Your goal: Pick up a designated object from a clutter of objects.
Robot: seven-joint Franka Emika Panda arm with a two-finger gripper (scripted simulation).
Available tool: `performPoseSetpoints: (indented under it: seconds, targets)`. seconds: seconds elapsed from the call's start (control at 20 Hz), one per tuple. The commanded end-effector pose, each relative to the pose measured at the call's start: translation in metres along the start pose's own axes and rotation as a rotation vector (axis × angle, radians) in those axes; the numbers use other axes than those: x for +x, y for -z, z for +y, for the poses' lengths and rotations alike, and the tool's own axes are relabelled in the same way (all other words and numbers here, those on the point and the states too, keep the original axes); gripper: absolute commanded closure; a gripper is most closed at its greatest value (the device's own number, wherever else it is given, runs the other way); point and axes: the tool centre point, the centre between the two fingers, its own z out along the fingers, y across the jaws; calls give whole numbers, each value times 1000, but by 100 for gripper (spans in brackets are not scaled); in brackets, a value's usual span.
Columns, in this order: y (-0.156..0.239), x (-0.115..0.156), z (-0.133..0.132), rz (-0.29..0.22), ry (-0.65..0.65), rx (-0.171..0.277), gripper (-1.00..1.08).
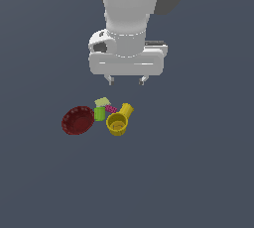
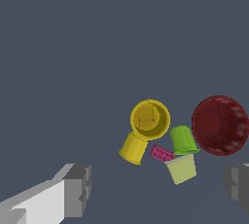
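gripper (image 1: pixel 126 80) is held open and empty, above the clutter. pale yellow-green block (image 1: pixel 102 102) sits at the far side, touching the green cylinder (image 1: pixel 99 113), magenta piece (image 1: pixel 111 108) just beside. descent should be centred on the block alone, neighbours kept outside the fingers.

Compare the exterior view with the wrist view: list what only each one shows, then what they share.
Only the exterior view shows the arm's white body and the whole gripper, open, above the clutter.

Only the wrist view shows the pale yellow-green block face-on as a square, and the magenta piece clearly.

Both show the dark red bowl, yellow cup, green cylinder and the gripper's fingers spread apart, holding nothing.
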Motion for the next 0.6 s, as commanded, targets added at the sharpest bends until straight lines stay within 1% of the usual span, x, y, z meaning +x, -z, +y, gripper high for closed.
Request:
performPoseSetpoints:
  seconds: [0.0, 0.15, 0.35, 0.55]
  targets:
    - [0, 0, 0, 0, 0, 0, -92]
    - [3, 1, 5, 7, -8, -5, -92]
    - [13, 2, 23, 30, -36, -21, -92]
    - [15, 2, 25, 34, -41, -24, -92]
